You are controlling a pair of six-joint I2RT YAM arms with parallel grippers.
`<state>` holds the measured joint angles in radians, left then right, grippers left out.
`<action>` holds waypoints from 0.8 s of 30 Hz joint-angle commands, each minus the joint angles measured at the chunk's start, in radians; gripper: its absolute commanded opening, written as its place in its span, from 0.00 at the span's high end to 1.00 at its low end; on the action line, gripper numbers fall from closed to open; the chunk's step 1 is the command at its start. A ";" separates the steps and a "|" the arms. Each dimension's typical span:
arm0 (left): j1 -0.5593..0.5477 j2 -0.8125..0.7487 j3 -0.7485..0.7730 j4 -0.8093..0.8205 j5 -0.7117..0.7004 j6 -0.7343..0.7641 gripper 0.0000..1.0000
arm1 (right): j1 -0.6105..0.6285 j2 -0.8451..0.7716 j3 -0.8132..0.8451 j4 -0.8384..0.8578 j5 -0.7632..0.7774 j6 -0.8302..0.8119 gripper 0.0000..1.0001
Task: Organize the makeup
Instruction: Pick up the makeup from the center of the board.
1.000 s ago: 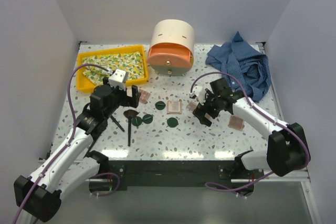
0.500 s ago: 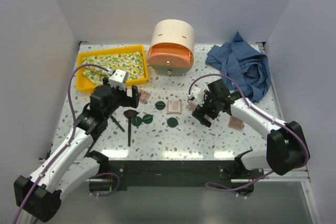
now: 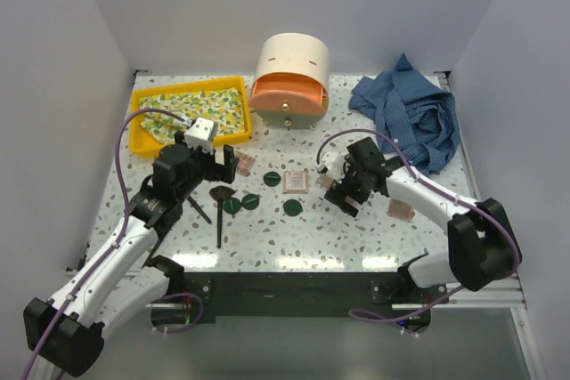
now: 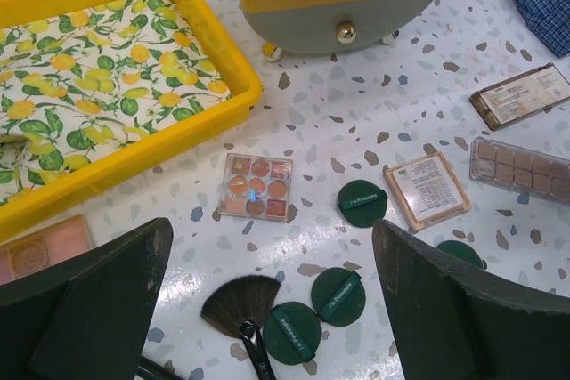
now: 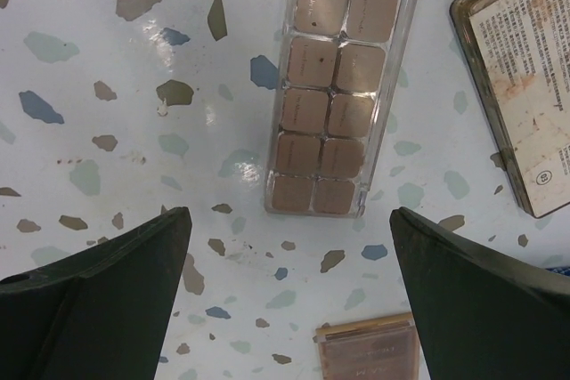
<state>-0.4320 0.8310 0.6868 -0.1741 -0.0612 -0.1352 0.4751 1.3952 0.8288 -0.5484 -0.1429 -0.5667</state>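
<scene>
Two pincers gape empty: my left pincer (image 4: 272, 229) over the green discs (image 4: 362, 203), my right pincer (image 5: 287, 224) over the long palette (image 5: 343, 86) flat on the counter (image 5: 134, 86). I should centre, then straddle its narrow sides.

Pink-brown palettes (image 4: 256, 187), dark green discs (image 4: 362, 203) and fan brush (image 4: 240, 304), scattered flat.

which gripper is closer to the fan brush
Left. The left gripper hovers open right by the head of the fan brush; the right gripper is well off to its right, over a long clear palette.
</scene>
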 commanded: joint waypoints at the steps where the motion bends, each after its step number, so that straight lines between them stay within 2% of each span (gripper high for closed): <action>1: 0.006 -0.010 -0.007 0.019 -0.015 0.023 0.00 | 0.020 0.040 0.013 0.064 0.057 0.033 0.01; 10: 0.006 -0.010 -0.007 0.019 -0.020 0.025 0.00 | 0.023 0.179 0.085 0.123 0.112 0.082 0.02; 18: 0.006 -0.013 -0.007 0.018 -0.023 0.028 0.00 | 0.023 0.257 0.128 0.128 0.060 0.099 0.03; 20: 0.004 -0.010 -0.007 0.019 -0.023 0.028 0.00 | 0.023 0.275 0.144 0.114 0.037 0.103 0.05; 24: 0.006 -0.012 -0.007 0.018 -0.025 0.029 0.00 | 0.022 0.310 0.164 0.099 0.023 0.114 0.17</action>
<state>-0.4320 0.8310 0.6800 -0.1780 -0.0692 -0.1337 0.4927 1.6650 0.9630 -0.4545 -0.0971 -0.4747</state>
